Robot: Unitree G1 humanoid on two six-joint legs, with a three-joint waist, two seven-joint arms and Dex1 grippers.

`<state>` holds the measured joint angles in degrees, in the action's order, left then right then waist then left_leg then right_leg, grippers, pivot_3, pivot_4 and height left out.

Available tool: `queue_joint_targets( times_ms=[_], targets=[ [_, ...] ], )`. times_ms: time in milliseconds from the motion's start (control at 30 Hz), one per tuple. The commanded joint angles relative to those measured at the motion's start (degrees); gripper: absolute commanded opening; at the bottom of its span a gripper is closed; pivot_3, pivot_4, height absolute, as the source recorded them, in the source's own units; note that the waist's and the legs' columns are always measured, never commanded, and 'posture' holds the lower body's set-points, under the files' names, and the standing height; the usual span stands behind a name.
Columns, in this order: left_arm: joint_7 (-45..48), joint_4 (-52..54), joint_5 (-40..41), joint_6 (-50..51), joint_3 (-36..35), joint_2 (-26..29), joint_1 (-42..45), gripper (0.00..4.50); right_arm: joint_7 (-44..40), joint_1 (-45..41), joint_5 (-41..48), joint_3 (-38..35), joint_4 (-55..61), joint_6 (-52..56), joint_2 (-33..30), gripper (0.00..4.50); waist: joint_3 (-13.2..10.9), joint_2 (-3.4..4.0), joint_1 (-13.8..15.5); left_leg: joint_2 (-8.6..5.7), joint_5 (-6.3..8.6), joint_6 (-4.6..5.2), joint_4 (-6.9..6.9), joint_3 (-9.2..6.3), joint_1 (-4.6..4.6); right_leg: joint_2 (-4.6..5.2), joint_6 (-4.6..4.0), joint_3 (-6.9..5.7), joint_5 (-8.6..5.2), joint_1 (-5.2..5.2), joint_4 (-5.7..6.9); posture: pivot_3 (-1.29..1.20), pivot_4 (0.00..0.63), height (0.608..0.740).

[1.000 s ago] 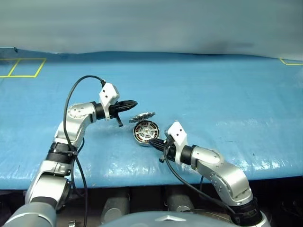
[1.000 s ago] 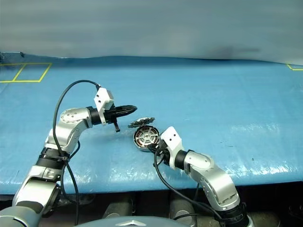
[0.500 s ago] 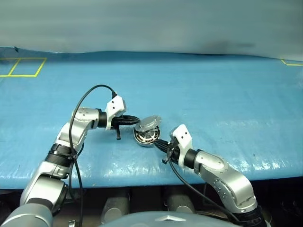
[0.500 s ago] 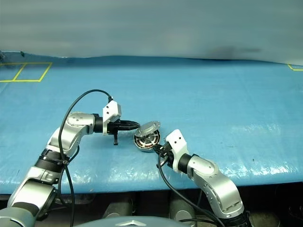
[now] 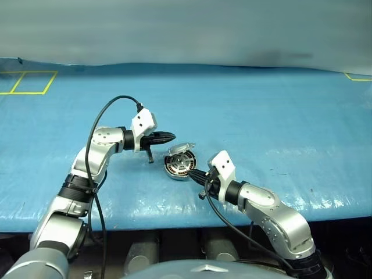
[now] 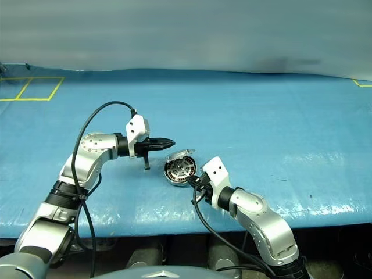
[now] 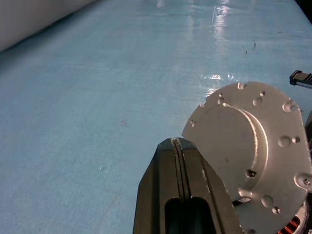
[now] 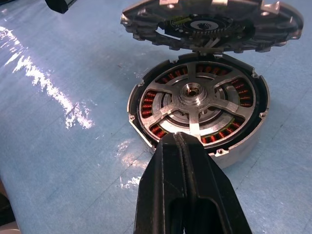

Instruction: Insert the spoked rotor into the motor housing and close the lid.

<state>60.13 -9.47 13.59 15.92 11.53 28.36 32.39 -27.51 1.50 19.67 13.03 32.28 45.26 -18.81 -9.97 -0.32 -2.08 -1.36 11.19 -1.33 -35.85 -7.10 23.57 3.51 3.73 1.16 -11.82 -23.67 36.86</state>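
A blue table [image 5: 279, 116], with yellow tape squares [image 5: 26, 82] at its far left corner, carries one motor assembly near its front edge between two arms. The left gripper [image 5: 169, 137], jaws pressed fully together and holding nothing, points toward the assembly from its left; in the left wrist view its closed tips lie just beside the lid's edge, contact uncertain. The right gripper [image 8: 183, 141], likewise fully closed and empty, points at the housing's near-right rim from the right, its tips at or touching that rim. The motor housing [image 8: 243, 141] sits flat on the table, one in number. Inside it the spoked rotor [image 8: 195, 97] appears already seated, its pale spokes and hub lying over the copper windings. The lid [image 7: 248, 141], also single, rests tilted, propped on the housing's far rim with its near side raised and its smooth outer face toward the left wrist camera. By this reading insertion is complete and closing is in hand. The next move would call for the left tips to press or nudge the lid down and level over the housing while the right tips brace the rim against sliding. Count: one housing, one rotor, one lid, two grippers.
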Motion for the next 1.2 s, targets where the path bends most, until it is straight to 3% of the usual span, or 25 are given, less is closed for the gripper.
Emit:
queue_joint_targets(
  times_ms=[33,400,1200],
  targets=[
    [3.06,-2.01,0.35,-1.79,0.53,-1.06,2.61,0.0,0.05,0.26,1.06,-0.23,1.62,-0.94,0.06,0.04,0.0,0.0,0.01,0.0,0.0,0.0,0.0,0.0,0.0,0.0,0.0,0.0,0.0,0.01,0.0,0.0,0.15,0.74],
    [10.38,0.38,1.26,0.37,3.69,-1.87,0.65,0.0,1.99,2.67,0.89,-2.64,2.04,-0.98,-0.04,0.04,0.0,0.0,-0.05,0.0,0.0,0.0,-0.04,0.0,-0.01,0.0,0.0,0.01,0.0,0.03,0.02,0.0,0.15,0.74],
    [8.86,1.98,-5.14,0.23,8.03,0.99,-4.94,0.0,2.96,2.67,1.81,-5.64,2.56,0.04,-0.3,0.04,0.01,0.02,-0.02,0.01,0.0,0.01,-0.06,0.0,-0.09,0.0,-0.01,0.01,0.0,0.11,0.04,0.0,0.15,0.74]
  ],
)
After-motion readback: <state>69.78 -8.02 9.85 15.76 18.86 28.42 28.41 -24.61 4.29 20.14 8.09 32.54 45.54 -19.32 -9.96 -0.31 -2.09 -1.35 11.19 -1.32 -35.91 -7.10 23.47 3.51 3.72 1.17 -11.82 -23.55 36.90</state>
